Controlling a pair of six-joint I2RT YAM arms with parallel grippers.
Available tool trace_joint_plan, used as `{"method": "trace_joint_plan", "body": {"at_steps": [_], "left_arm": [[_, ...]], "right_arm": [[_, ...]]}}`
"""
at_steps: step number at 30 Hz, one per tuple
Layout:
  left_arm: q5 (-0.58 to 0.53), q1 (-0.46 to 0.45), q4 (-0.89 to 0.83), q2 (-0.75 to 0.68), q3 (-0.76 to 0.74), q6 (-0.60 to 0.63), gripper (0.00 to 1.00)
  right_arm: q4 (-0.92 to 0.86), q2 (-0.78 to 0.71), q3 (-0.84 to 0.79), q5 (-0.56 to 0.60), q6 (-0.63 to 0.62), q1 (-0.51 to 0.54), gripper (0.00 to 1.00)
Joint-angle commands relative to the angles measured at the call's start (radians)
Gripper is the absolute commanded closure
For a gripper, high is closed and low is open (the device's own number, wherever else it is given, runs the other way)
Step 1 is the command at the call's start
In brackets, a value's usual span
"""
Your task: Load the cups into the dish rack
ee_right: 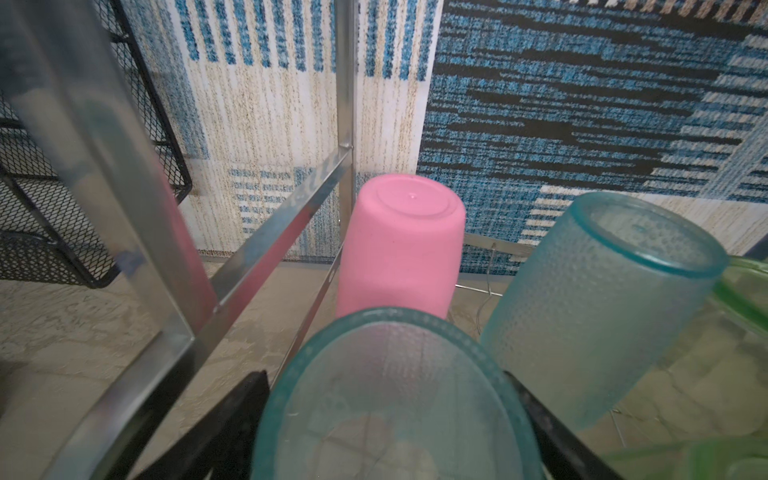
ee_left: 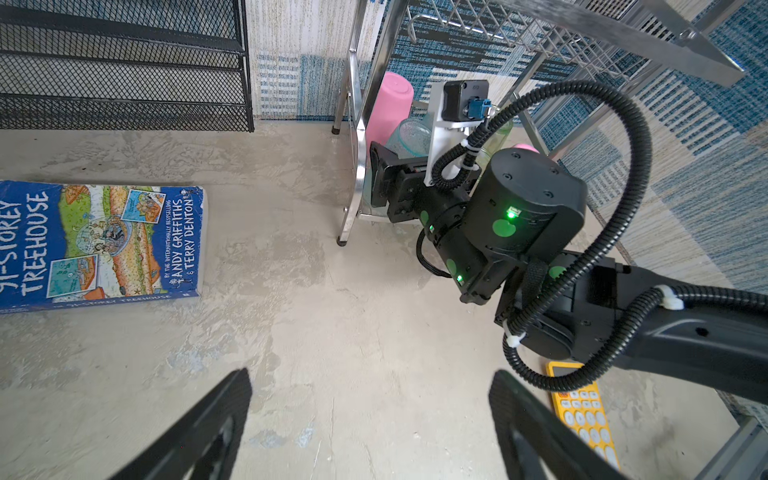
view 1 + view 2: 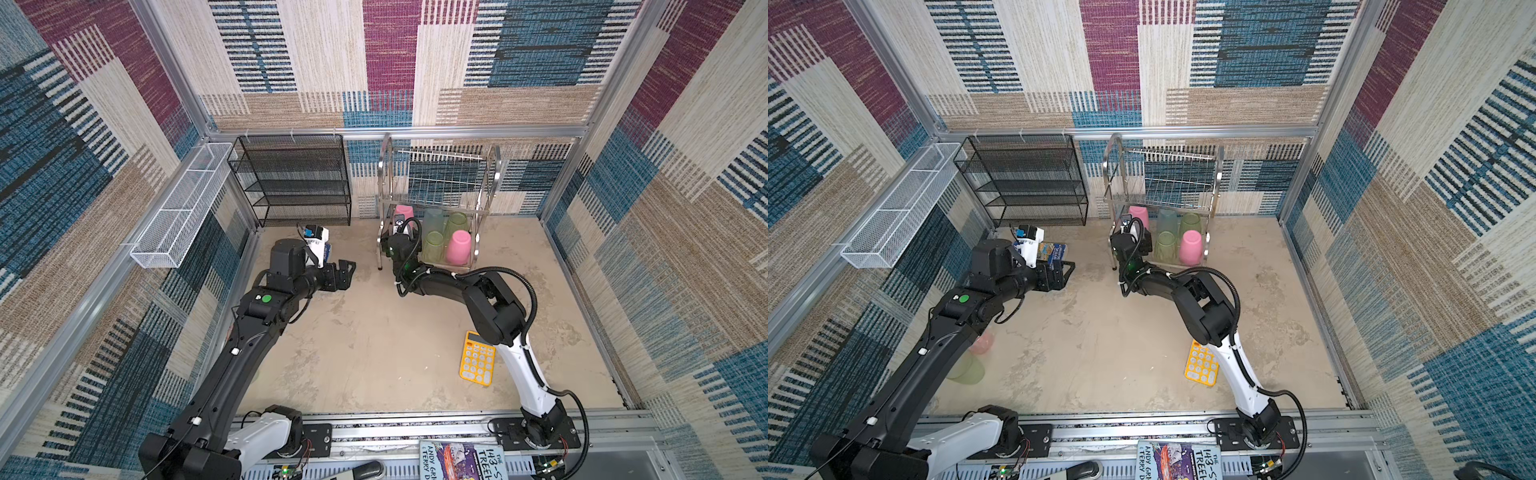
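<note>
Because it hangs on the left wall rail, white mesh trough (image 3: 178, 208): out of the cups' way; long, narrow, thin painted mesh.
Salmon cup (image 3: 982, 343), loose green cup (image 3: 969, 370): on the floor beside the left arm, half hidden by it; translucent, blurred; upright or lying, cannot tell. Judged not yet loaded.
Black mesh shelf (image 3: 291, 178): against the back wall; stiff dark mesh tiers; not the target.
Book (image 2: 104, 245): flat on the floor; glossy paperback, scuffed edges.
Left gripper (image 3: 348, 273): jaws wide apart, nothing between; high over the floor between book and rack. Judged parked clear to give the other arm room.
Dish rack (image 3: 384, 158): at the back wall; shiny steel tube sides, thin wire tiers, black feet.
Right gripper (image 1: 390, 415): reached into the lower tier's left front corner; its jaws flank the teal cup (image 1: 395, 365); pressing on it or just clear, cannot tell.
Teal cup: frosted, pebbled, tapered; just in front of the back pink cup (image 1: 401, 245).
Second teal cup (image 1: 598, 299), back green cup (image 3: 456, 224), front green cup (image 3: 433, 248), front pink cup (image 3: 458, 248): packed close on the lower tier, pink ones base-up, presumably to drain.
Yellow calculator (image 3: 478, 361): flat on the floor by the right arm; hard plastic.
</note>
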Motion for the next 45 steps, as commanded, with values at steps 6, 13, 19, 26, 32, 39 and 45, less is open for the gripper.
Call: {"method": "trace_joint_plan", "body": {"at_steps": [6, 13, 19, 26, 32, 39, 45], "left_arm": [[-0.003, 0.003, 0.026, 0.007, 0.002, -0.021, 0.04], [-0.011, 0.006, 0.020, 0.018, 0.005, -0.027, 0.04], [-0.015, 0.007, 0.020, 0.025, 0.004, -0.029, 0.05], [-0.011, 0.006, 0.020, 0.049, 0.004, -0.032, 0.07], [-0.004, 0.007, 0.025, 0.090, 0.004, -0.036, 0.09], [0.026, 0.006, 0.074, 0.175, -0.012, -0.079, 0.11], [0.089, 0.006, 0.168, 0.302, -0.014, -0.192, 0.13]], "right_arm": [[0.012, -0.062, -0.047, -0.032, 0.009, 0.001, 0.06], [0.046, -0.139, -0.162, -0.066, -0.004, 0.009, 0.03], [0.094, -0.195, -0.265, -0.069, -0.037, 0.041, 0.03], [0.159, -0.311, -0.431, -0.052, -0.036, 0.084, 0.03], [0.160, -0.522, -0.672, -0.053, 0.040, 0.116, 0.04], [-0.008, -0.770, -0.903, -0.075, 0.280, 0.109, 0.05], [-0.125, -0.940, -1.034, -0.162, 0.471, 0.032, 0.08]]}}
